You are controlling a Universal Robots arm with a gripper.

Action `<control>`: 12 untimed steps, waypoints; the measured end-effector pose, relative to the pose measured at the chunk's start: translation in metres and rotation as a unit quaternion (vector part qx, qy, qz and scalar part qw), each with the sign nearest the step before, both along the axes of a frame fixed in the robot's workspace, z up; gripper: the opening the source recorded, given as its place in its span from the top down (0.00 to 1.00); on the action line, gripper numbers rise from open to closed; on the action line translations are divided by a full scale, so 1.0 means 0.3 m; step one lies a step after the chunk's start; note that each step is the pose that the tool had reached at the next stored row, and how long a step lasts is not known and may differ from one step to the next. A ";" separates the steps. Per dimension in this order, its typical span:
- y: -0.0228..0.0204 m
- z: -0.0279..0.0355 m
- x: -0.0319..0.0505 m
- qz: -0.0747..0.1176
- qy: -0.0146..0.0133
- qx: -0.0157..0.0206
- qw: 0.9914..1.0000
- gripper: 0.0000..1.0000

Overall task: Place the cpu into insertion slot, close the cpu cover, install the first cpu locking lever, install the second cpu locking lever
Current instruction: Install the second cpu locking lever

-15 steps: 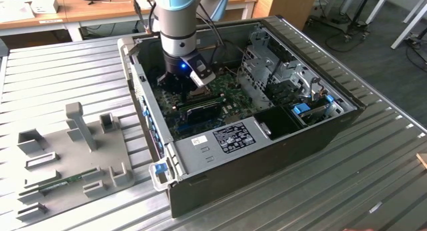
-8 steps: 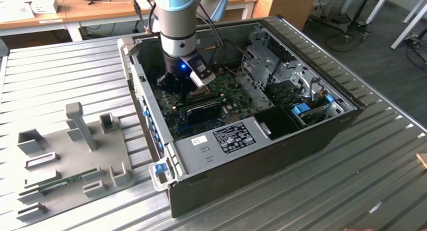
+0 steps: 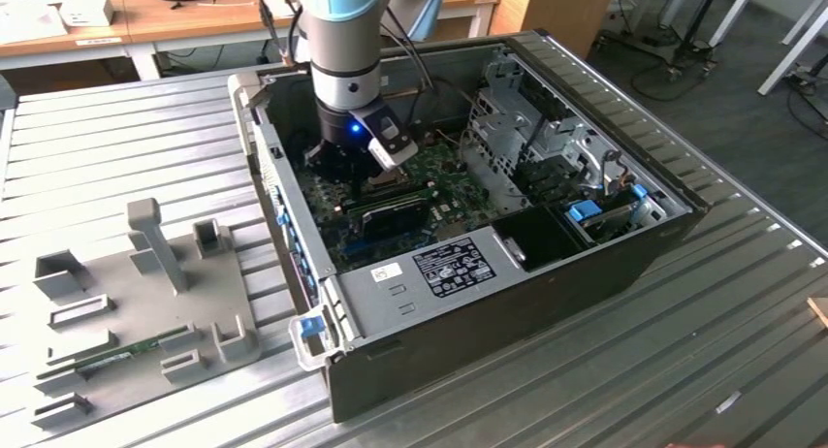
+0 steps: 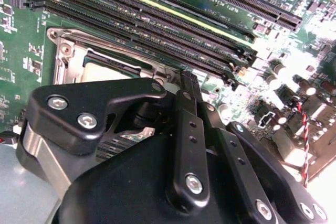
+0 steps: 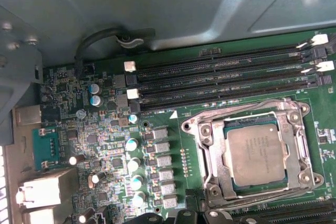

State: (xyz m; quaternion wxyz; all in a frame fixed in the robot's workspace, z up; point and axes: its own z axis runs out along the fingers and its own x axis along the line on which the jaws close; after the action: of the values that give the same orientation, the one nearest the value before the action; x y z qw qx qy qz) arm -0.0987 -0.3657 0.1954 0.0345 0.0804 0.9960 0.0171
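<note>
Your ribbed metal table (image 3: 116, 157) carries an open computer case (image 3: 544, 273), with the arm reaching down into it.

Take the green motherboard (image 5: 105, 145) as your landmark: the cpu (image 5: 256, 153) lies flat in the insertion slot (image 5: 231, 179) on it, beside the long black memory slots (image 5: 220, 77), and the cpu cover (image 5: 296, 140) is folded down around the chip (its window frames it). The gripper (image 4: 181, 85) hovers low over that socket in the second wrist view, holding nothing you can see; its fingers are closed. A grey fixture plate (image 3: 143, 303) rests outside the case.
</note>
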 end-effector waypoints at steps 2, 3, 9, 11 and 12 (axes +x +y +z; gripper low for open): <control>0.000 0.005 0.000 0.000 0.000 0.000 1.000 0.90; 0.000 0.008 0.000 0.000 0.000 0.000 1.000 0.90; 0.000 0.033 0.000 0.000 0.000 0.000 1.000 0.90; 0.000 0.042 0.000 0.000 0.000 0.000 1.000 0.90; 0.000 0.049 0.000 0.000 0.000 0.000 1.000 0.90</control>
State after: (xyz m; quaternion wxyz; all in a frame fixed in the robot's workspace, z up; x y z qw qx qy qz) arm -0.0987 -0.3656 0.2100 0.0345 0.0804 0.9960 0.0171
